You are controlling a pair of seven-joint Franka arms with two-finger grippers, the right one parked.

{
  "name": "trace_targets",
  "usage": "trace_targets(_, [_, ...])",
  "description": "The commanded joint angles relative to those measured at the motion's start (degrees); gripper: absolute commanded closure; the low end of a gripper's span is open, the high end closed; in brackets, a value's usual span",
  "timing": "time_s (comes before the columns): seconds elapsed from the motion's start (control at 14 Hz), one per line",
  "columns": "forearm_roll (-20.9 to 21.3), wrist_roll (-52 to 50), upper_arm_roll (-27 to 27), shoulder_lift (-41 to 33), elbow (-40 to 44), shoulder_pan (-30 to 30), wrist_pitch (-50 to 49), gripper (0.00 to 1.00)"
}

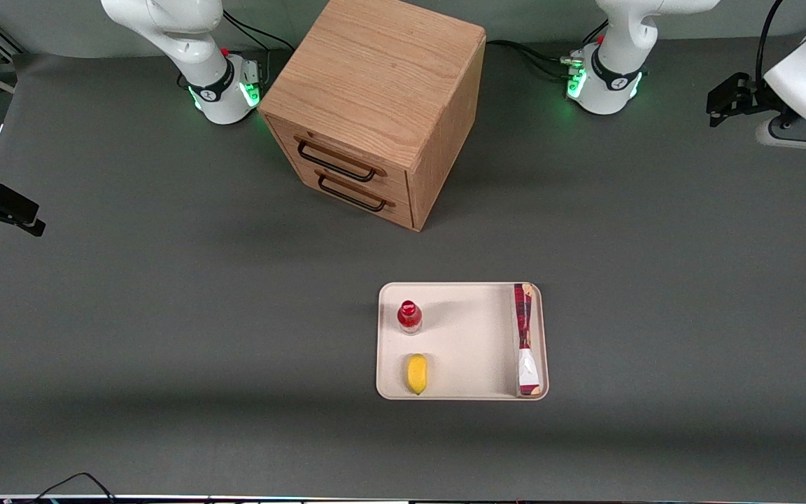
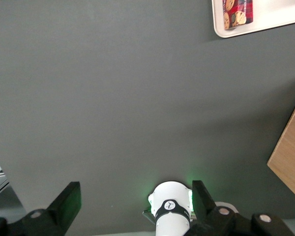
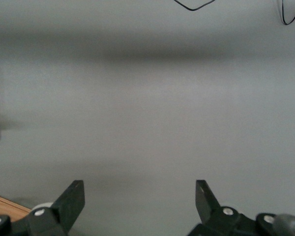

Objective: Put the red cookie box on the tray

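The red cookie box (image 1: 525,339) lies in the cream-white tray (image 1: 466,343), along the tray's short side toward the working arm's end, its white end nearer the front camera. No gripper touches it. My left gripper (image 1: 721,103) is raised high at the working arm's end of the table, well away from the tray and farther from the front camera. In the left wrist view the gripper (image 2: 136,201) is open and empty above bare grey table. One end of the box (image 2: 237,12) and a tray corner (image 2: 275,17) show there.
A small red-capped bottle (image 1: 409,316) and a yellow fruit (image 1: 417,374) sit in the tray toward the parked arm's end. A wooden two-drawer cabinet (image 1: 375,105) stands farther from the front camera than the tray; its edge shows in the left wrist view (image 2: 290,152).
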Motion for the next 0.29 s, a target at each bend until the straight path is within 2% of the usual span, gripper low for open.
trace_targets(0.0, [-3.6, 0.6, 2.4, 1.0, 2.1, -0.9, -1.2, 0.00])
trace_targets(0.21, [-4.3, 0.9, 2.7, 1.0, 2.2, -0.8, -3.2, 0.00])
